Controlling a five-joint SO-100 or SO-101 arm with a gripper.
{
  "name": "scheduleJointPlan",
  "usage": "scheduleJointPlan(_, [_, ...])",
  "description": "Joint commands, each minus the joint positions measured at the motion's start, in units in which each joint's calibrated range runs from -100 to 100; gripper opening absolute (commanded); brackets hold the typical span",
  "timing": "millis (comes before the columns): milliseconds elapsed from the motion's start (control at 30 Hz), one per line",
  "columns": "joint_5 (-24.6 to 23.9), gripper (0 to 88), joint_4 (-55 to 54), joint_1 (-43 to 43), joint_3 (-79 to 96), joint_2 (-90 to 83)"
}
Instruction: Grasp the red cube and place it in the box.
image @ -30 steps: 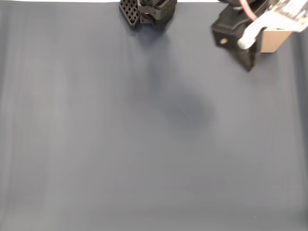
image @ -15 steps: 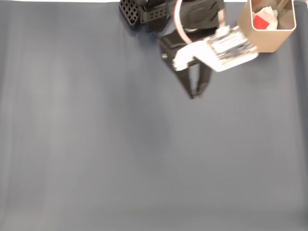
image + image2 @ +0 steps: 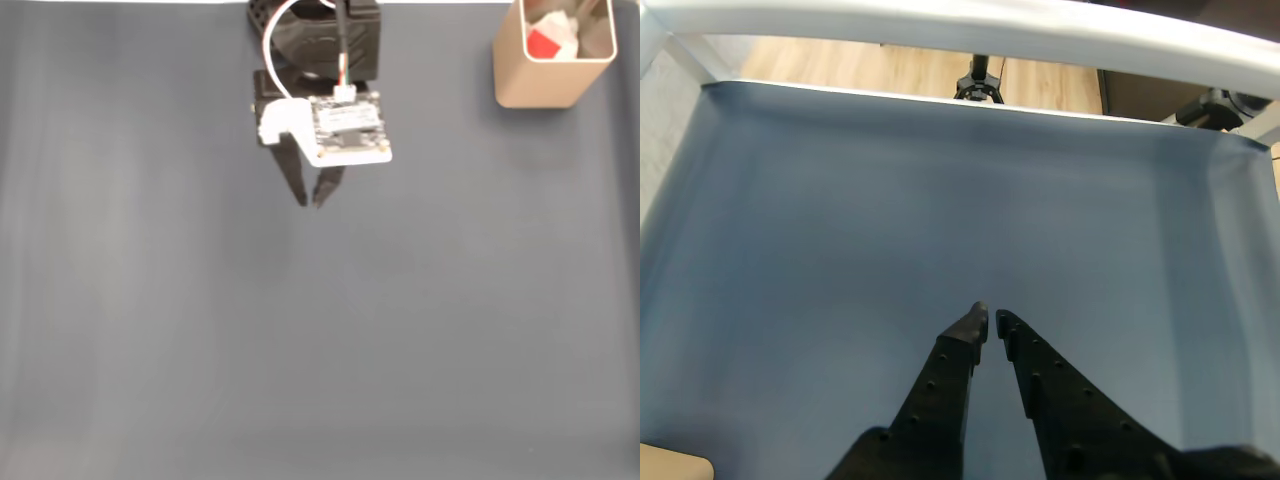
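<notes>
Red cube seen inside box, top right of fixed view. Gripper noted empty, tips nearly closed, over bare mat. Cube judged light, rigid, smooth; opposite flat faces recommended for hold.

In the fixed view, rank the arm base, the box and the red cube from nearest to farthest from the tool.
1. Arm base, above the tool at the top edge.
2. Box, top right corner.
3. Red cube, inside the box, just past its near wall.
</notes>
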Motion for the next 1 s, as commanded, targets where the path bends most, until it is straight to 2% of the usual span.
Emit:
scheduleJointPlan(0, [0.3, 0.0, -1.6, 1.0, 3.0, -5.1])
scheduleJointPlan(600, [0.7, 0.0, -2.3, 1.3, 30.0, -32.1])
scheduleJointPlan(967, [-2.2, 0.0, 1.4, 0.7, 46.0, -47.4])
